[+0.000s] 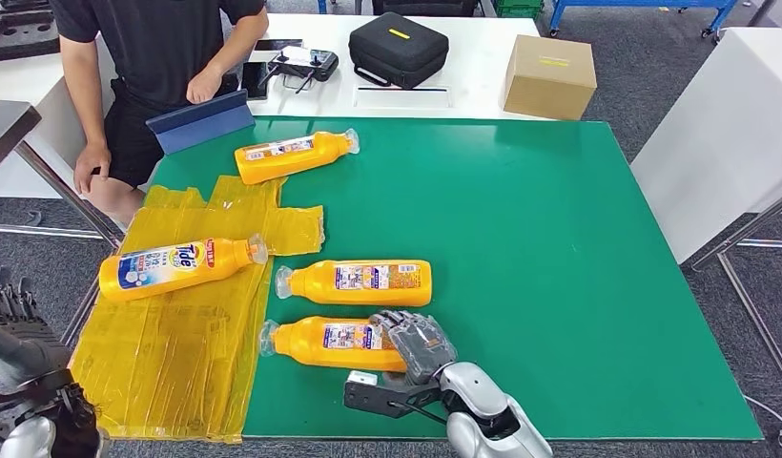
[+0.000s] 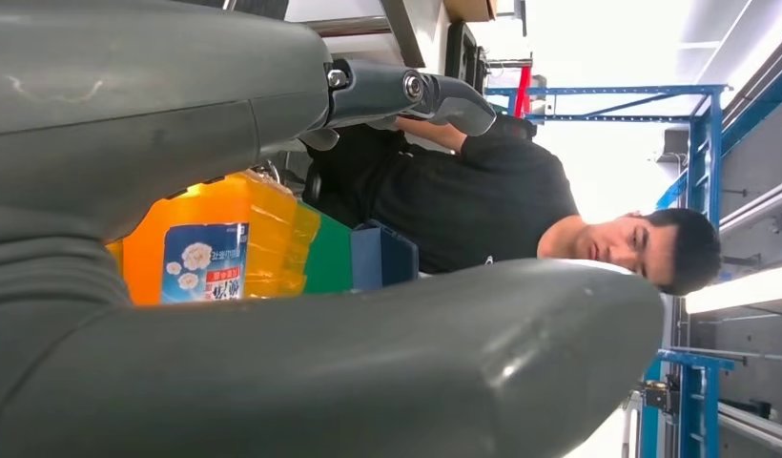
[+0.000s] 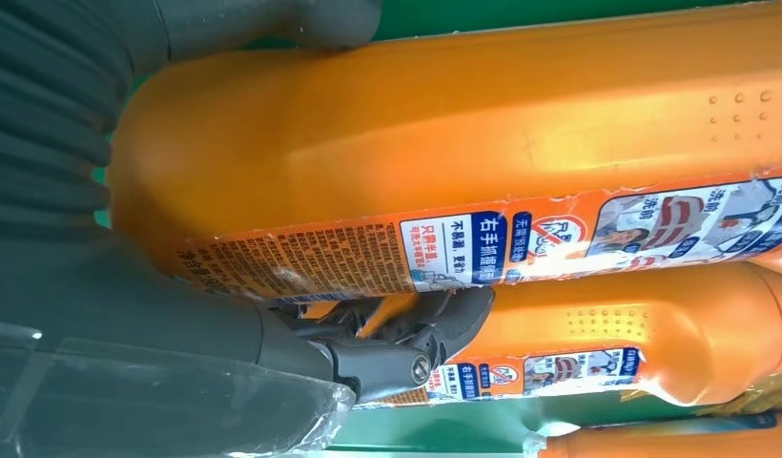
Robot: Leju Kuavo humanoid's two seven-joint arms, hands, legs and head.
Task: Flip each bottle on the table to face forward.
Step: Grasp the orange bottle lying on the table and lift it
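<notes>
Fingers of the right hand (image 1: 418, 343) are closing around the base of the nearest orange bottle (image 1: 332, 343), which is lying on its side on the green table (image 1: 559, 248), cap pointing left. Three more bottles are lying farther off, one (image 1: 177, 266) on yellow plastic sheeting (image 1: 168, 363). At near left, the left hand (image 1: 10, 305) is hanging with fingers apart, holding nothing.

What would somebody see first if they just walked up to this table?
Probably the four orange bottles lying on their sides on the green table, one of them, the Tide bottle, on a yellow plastic sheet. The robot's right hand is wrapped around the base end of the nearest bottle. At the far left corner, a person in black leans in.
</notes>
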